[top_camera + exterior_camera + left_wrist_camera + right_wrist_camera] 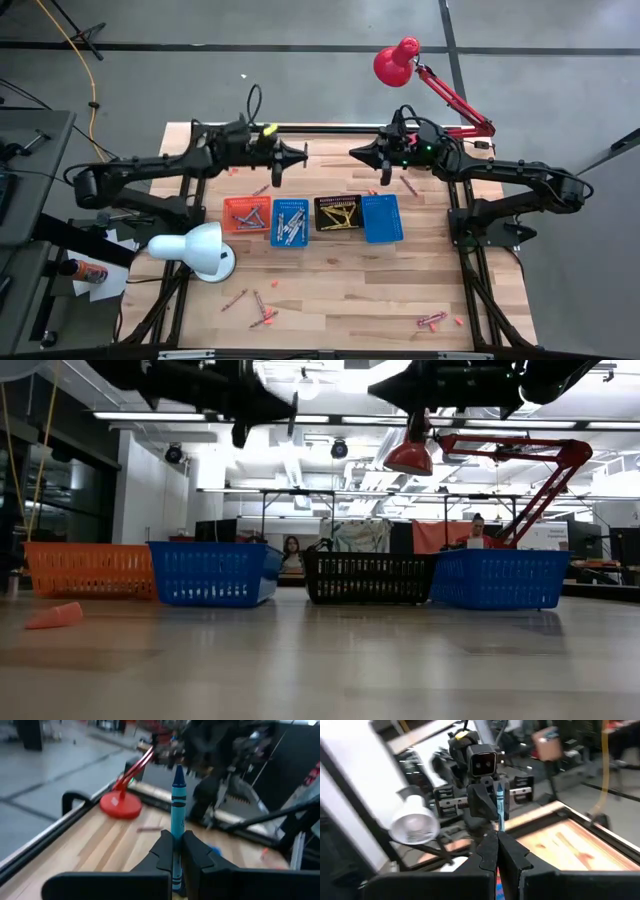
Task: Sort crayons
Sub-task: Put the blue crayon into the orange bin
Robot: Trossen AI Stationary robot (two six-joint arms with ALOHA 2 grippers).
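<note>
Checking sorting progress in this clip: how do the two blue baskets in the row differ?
The left blue basket holds a pile of crayons; the right blue basket shows only its bare floor. The left blue basket sits between the orange basket and the black basket; the right blue basket ends the row, with only the black basket beside it. Both are blue mesh rectangles standing upright on the table.

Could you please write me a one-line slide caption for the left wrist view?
Left tool shut on an upright blue crayon, red lamp head beyond.
</note>
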